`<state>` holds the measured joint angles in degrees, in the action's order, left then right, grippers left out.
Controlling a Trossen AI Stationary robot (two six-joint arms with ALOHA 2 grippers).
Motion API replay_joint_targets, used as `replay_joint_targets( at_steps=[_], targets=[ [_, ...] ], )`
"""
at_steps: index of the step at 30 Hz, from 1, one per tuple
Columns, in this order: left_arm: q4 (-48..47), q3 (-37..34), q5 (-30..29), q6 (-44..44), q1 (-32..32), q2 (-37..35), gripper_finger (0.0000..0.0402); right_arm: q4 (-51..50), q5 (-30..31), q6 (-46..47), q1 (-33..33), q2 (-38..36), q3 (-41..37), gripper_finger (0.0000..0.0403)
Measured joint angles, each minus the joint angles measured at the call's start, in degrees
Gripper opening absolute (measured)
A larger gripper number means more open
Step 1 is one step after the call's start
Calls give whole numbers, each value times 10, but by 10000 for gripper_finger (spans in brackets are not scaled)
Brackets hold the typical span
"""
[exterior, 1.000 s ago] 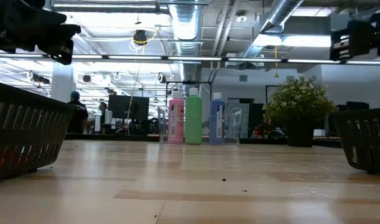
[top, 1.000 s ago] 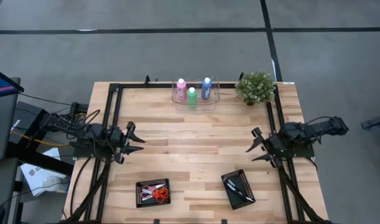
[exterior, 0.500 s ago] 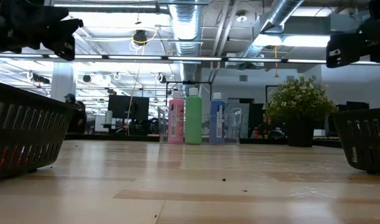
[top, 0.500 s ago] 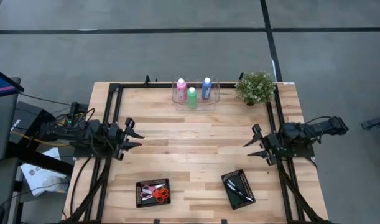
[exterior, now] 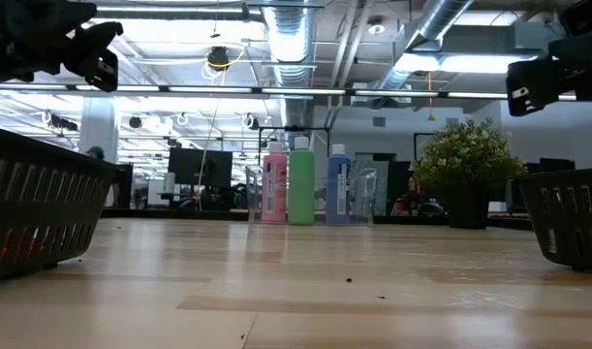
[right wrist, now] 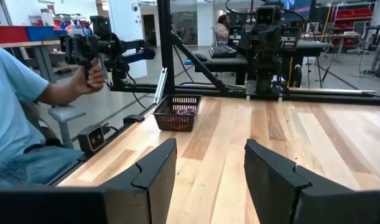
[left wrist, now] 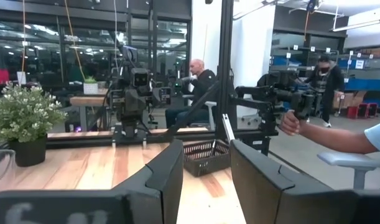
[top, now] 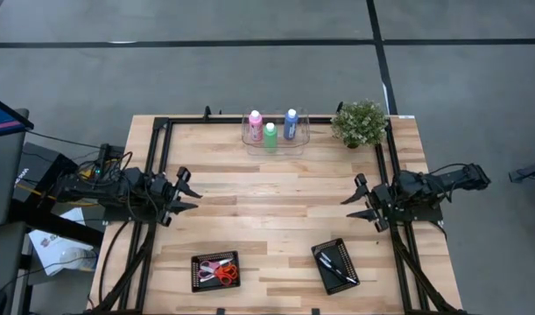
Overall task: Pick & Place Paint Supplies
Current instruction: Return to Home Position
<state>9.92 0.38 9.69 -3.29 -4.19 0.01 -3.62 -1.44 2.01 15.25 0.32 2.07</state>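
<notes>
Three paint bottles, pink, green and blue, stand upright in a clear tray at the far middle of the table. The low view shows them side by side: pink, green, blue. White and black pens lie in a black basket near the front right. My left gripper hangs open above the table's left side, pointing right. My right gripper hangs open above the right side, pointing left. Neither has anything between its fingers.
A potted plant stands at the far right, next to the tray. A black basket with scissors sits near the front left. A black frame runs around the table. A person's hand holds a control handle beyond the table's edge.
My left arm has barely moved. My right gripper has rolled a little in place. The bottles and baskets have stayed where they were.
</notes>
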Motion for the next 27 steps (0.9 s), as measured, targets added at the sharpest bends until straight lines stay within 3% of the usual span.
replay_joint_targets(
  at_steps=[27],
  targets=[
    [0,0,0,0,0,71,125,0,0,10,0,0,0,173]
  ],
)
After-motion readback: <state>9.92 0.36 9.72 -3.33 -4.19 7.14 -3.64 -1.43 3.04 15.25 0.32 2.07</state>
